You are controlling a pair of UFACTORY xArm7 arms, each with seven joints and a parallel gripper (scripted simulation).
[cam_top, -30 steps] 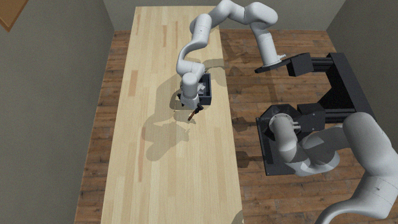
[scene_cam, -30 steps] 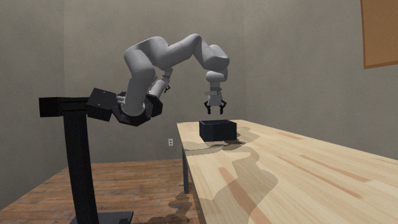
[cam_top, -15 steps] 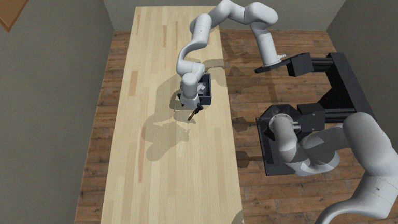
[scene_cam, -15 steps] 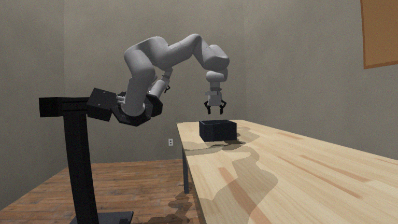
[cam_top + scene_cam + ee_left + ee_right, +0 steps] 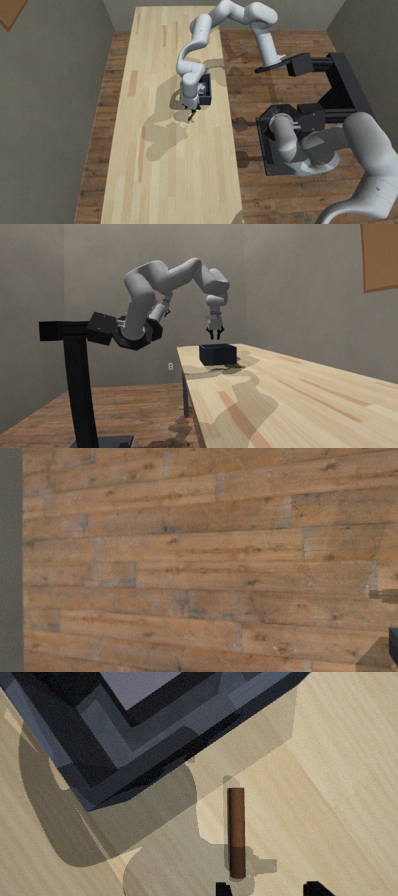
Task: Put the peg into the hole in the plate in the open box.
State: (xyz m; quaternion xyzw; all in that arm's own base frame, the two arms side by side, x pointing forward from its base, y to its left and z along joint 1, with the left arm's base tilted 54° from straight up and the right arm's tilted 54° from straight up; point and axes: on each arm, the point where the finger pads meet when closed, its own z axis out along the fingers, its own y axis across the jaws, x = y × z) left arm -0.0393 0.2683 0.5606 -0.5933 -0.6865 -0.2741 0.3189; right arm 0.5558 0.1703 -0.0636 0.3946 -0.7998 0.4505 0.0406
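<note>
The brown peg (image 5: pixel 192 115) (image 5: pixel 237 832) lies on the table outside the box, near one of its corners. The dark open box (image 5: pixel 209 84) (image 5: pixel 218 355) (image 5: pixel 250 697) stands beside it. Part of the grey plate (image 5: pixel 142 687) shows inside the box in the right wrist view; its hole is not in sight there. My right gripper (image 5: pixel 195 109) (image 5: pixel 215 337) (image 5: pixel 269 890) is partly open and empty, pointing down above the table and higher than the box rim. The peg is ahead of its fingertips in the right wrist view. My left gripper (image 5: pixel 166 315) is open and empty, away from the box.
The wooden table (image 5: pixel 167 181) (image 5: pixel 306 402) carries the box near its robot-side edge. The right arm (image 5: pixel 202 29) reaches over the box and hides part of it in the top view. The left wrist view shows mostly floor (image 5: pixel 175 573).
</note>
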